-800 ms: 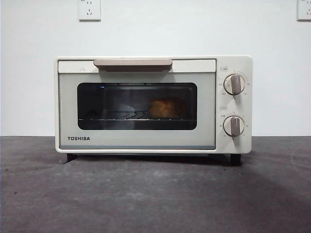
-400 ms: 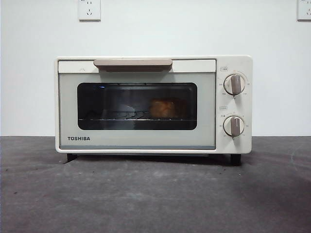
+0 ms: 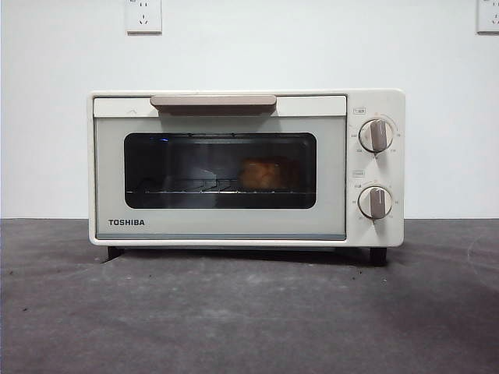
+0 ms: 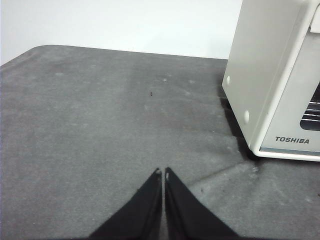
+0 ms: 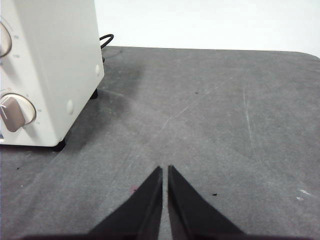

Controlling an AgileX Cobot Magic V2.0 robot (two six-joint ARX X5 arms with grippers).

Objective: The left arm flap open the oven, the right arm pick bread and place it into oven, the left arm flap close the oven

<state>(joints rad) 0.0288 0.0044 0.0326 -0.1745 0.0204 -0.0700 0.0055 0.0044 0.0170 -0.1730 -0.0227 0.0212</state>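
**Oven shut, bread inside, both arms clear**

The oven (image 3: 245, 167) stands at the centre of the dark grey table (image 3: 249, 312), against a white wall (image 3: 257, 47). Its drop-down door is up and flush with the front; the beige bar handle (image 3: 213, 101) runs along the top edge. The bread (image 3: 261, 174) sits on the wire rack (image 3: 183, 187) behind the dark glass, right of the window's centre. Two beige knobs (image 3: 376, 135) are stacked on the right panel.

Left gripper (image 4: 163, 172): over bare table off the oven's left side, well apart from it. Jaws pressed nearly together, only a thin slit between the tips, nothing held.

Right gripper (image 5: 164, 169): over bare table off the oven's right side, apart from it. Jaws likewise drawn together, nothing between them.

A black cable (image 5: 106, 40) shows behind the oven's far right corner.
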